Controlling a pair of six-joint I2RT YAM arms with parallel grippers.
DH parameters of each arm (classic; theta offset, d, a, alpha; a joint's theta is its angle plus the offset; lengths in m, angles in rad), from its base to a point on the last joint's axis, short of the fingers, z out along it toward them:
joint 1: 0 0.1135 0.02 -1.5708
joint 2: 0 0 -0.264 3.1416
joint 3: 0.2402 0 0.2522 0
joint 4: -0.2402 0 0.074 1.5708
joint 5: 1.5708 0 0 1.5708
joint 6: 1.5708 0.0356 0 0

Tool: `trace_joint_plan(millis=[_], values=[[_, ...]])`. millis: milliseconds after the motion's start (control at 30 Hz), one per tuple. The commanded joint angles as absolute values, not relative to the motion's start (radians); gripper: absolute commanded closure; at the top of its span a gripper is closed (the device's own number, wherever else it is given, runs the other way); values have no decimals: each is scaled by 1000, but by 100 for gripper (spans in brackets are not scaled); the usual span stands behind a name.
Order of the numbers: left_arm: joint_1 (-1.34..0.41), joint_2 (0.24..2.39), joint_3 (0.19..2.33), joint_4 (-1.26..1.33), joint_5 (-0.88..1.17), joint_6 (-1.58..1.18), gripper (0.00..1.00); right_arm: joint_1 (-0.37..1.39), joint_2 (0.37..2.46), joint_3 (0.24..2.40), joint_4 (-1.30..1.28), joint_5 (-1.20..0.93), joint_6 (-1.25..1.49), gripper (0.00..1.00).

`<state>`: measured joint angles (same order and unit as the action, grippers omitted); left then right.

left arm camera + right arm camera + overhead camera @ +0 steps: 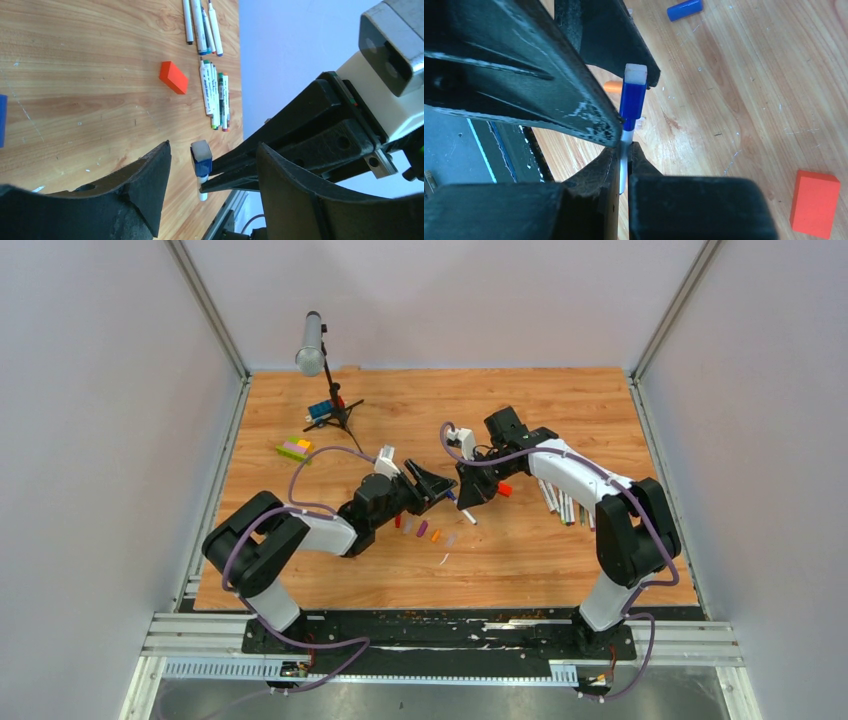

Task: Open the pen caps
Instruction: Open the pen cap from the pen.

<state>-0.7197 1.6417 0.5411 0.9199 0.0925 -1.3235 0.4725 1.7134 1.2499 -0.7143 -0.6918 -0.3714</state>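
The right gripper [624,152] is clamping the white barrel of a pen [623,175]; the pen's long axis is running crosswise to the fingers, capped end pointing toward the left gripper [212,148]; the blue, white-tipped pen cap [632,97] is sitting between those spread jaws, above the table [749,100].

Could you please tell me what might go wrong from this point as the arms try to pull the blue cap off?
1. The right gripper pinches only the thin barrel of the pen, so it may slip or twist when the blue cap is pulled.
2. The open left gripper straddles the blue cap very near the right gripper; closing could clip that gripper instead.
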Motion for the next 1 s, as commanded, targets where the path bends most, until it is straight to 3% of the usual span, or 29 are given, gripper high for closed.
trace_joint_plan(millis=[0,167,267,400,467,567,667,833,967], values=[[-733,1668,589,896,67,-1324,33,470,1681,1247,-677,-729,-373,100],[-745,1694,607,884,61,-1332,49,475,1683,1244,-671,-717,-370,100],[-748,1703,615,882,60,-1332,67,480,1683,1241,-669,-706,-371,100],[-749,1700,617,885,54,-1321,100,492,1683,1241,-677,-702,-386,100],[-750,1691,609,893,48,-1307,100,493,1684,1245,-693,-721,-405,96],[-750,1679,599,914,55,-1282,100,493,1686,1247,-715,-744,-441,75],[-751,1675,593,953,79,-1262,100,492,1690,1248,-720,-748,-445,64],[-759,1681,588,1004,103,-1247,100,493,1704,1254,-719,-760,-432,63],[-764,1687,591,1031,108,-1248,100,492,1713,1258,-711,-771,-416,67]])
